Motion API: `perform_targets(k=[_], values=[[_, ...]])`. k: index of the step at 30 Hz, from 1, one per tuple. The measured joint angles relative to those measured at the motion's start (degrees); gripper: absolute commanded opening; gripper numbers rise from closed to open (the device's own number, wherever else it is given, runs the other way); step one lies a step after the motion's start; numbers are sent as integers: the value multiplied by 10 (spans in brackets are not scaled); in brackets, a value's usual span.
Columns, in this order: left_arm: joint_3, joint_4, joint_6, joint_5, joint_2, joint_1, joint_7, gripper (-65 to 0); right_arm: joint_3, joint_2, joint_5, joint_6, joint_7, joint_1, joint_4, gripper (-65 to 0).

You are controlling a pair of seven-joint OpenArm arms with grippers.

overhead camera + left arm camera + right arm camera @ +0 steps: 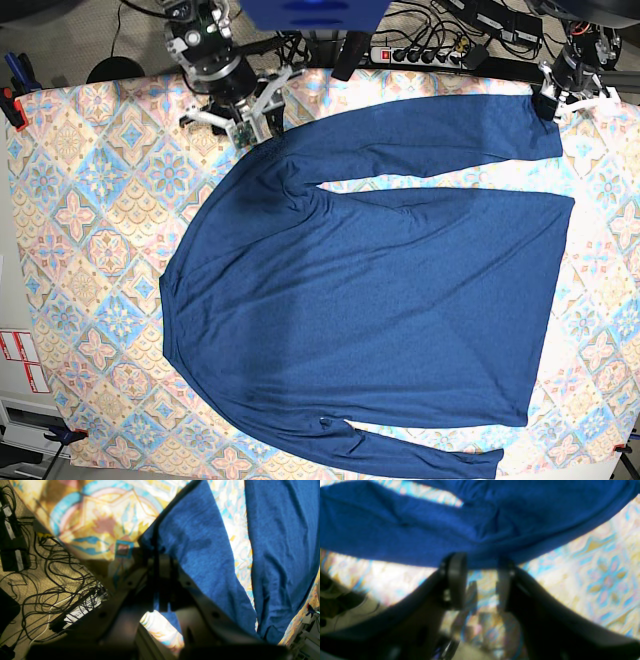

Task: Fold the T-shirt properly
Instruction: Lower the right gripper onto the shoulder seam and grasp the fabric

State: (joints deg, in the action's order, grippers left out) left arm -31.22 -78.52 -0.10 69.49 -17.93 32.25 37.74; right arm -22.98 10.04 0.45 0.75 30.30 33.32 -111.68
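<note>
No text is legible (white labels blurred).

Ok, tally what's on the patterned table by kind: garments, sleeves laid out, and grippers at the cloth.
T-shirt: 1
Sleeves: 2, upper sleeve and lower sleeve
Grippers: 2, left gripper and right gripper
Patterned tablecloth: 1
Total: 6
</note>
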Motion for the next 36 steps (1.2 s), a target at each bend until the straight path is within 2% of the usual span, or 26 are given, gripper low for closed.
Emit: perform_targets(k=[3,7,11,16,23,25,30,36], values=[[0,0,0,0,0,0,0,-650,-1,-1,0,0,-1,-48,16,-415],[0,0,0,0,0,0,2,-650,-1,-1,0,-2,37,-94,54,-415],[0,0,0,0,0,0,2,-650,0,0,0,0,44,-122,104,-415],[0,0,0,0,0,3,2,-650,47,-2,2,0,43,-149,144,-412],[0,0,-2,1,0,8,2,-650,117,-4,132,-2,50,-197,219,-409],[0,0,-2,2,0,8,2,-650,133,-2,167,-6,72,-205,225,-409],[0,0,-2,2,0,8,2,-650,137,-2,207,-5,93,-217,231,-409],[0,0,-2,2,0,8,2,-650,137,-3,226,-4,76,-223,275,-409]])
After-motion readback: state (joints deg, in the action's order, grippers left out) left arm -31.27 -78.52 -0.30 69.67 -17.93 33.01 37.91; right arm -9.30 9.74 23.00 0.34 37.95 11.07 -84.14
